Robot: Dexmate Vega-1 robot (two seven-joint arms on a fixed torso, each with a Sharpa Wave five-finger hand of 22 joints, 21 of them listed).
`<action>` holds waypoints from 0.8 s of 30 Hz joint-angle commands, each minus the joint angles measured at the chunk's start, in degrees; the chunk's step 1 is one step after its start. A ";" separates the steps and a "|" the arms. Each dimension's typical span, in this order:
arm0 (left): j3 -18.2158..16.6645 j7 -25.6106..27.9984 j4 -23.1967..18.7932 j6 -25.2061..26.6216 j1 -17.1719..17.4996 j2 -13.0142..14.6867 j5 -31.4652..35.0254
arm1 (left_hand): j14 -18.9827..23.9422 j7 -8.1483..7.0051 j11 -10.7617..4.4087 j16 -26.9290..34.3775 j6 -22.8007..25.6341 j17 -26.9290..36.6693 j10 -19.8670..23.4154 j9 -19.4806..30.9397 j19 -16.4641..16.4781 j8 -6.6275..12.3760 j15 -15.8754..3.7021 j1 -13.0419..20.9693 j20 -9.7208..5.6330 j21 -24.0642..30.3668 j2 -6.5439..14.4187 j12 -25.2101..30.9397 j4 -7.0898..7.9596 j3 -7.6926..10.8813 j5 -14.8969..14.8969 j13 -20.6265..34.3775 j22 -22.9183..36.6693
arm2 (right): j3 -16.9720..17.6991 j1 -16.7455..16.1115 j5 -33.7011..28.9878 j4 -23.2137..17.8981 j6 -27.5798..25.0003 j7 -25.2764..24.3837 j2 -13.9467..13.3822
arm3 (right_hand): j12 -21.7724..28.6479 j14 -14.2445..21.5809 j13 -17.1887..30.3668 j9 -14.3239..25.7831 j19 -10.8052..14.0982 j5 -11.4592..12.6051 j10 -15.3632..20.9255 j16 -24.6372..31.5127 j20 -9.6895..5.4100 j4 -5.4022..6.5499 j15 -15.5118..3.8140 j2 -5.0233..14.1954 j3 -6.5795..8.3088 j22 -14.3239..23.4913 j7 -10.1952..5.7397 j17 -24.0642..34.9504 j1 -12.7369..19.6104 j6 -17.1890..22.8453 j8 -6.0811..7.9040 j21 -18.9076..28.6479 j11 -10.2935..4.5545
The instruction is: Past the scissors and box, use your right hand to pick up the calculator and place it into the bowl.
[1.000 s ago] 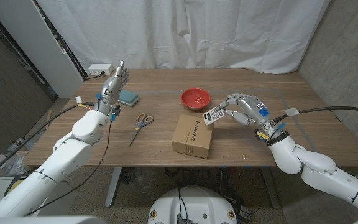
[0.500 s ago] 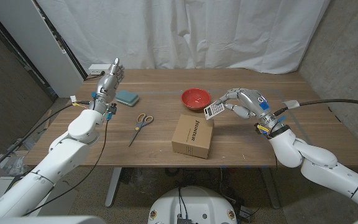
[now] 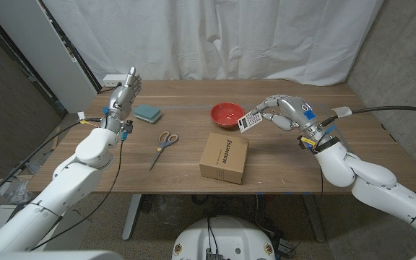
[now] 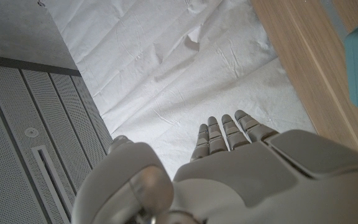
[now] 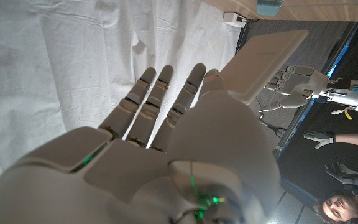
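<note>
1. Where the table (image 3: pixel 352 115) is viewed from the head camera, the box (image 3: pixel 224 157) is seen at its centre.
2. At two o'clock from the box, the calculator (image 3: pixel 250 120) is pinched by the right hand (image 3: pixel 284 113), just beside the bowl (image 3: pixel 227 113).
3. At ten o'clock, the left hand (image 3: pixel 123 95) is raised with fingers extended, holding nothing.
4. The scissors (image 3: pixel 165 143) are seen at nine o'clock.

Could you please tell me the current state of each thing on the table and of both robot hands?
calculator: held in the air by the right robot hand, beside the bowl
bowl: upright, empty
box: closed, on the table
scissors: lying on the table, untouched
sponge: on the table
left robot hand: raised, holding nothing
</note>
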 commanded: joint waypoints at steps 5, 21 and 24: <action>0.01 -0.26 -0.75 -0.11 0.76 -0.36 0.35 | -0.13 -0.01 0.12 -0.20 0.50 0.28 0.41 0.32 -0.31 -0.03 0.34 0.23 0.03 -0.04 0.27 0.09 0.12 -0.54 0.15 0.15 0.31 | 2.94 1.12 2.99 -0.37 0.29 3.48 0.89 | 0.23 0.66 0.30 0.30 0.53 -0.02 0.41 -0.13 -7.36 0.15 -7.39 -0.20 0.33 0.15 3.85 0.07 -0.09 4.09 0.31 -0.13 0.17; 1.34 -1.61 1.65 -0.99 -2.29 -0.83 0.92 | -0.11 0.07 0.24 -0.19 0.55 0.27 0.41 0.32 -0.31 -0.02 0.33 0.36 0.00 -0.03 0.37 0.09 0.09 -0.68 0.14 0.15 0.30 | -0.95 8.57 3.33 4.32 1.09 6.12 4.37 | 0.12 0.83 0.37 0.49 0.88 -0.09 0.19 -0.18 -7.36 0.26 -7.34 -0.18 0.44 0.15 3.84 0.02 -0.13 4.02 0.18 -0.08 0.13; 0.63 -0.60 1.30 -1.39 -1.72 -1.04 1.09 | -0.09 0.07 0.21 -0.18 0.54 0.27 0.44 0.32 -0.31 -0.02 0.33 0.38 -0.04 -0.03 0.38 0.10 0.09 -0.70 0.14 0.15 0.30 | -1.69 10.04 3.91 5.49 1.64 6.36 5.01 | 0.13 1.07 0.37 0.57 1.06 -0.10 0.26 -0.17 -7.38 0.31 -7.33 -0.19 0.47 0.13 3.83 -0.10 -0.18 4.03 0.18 -0.04 0.18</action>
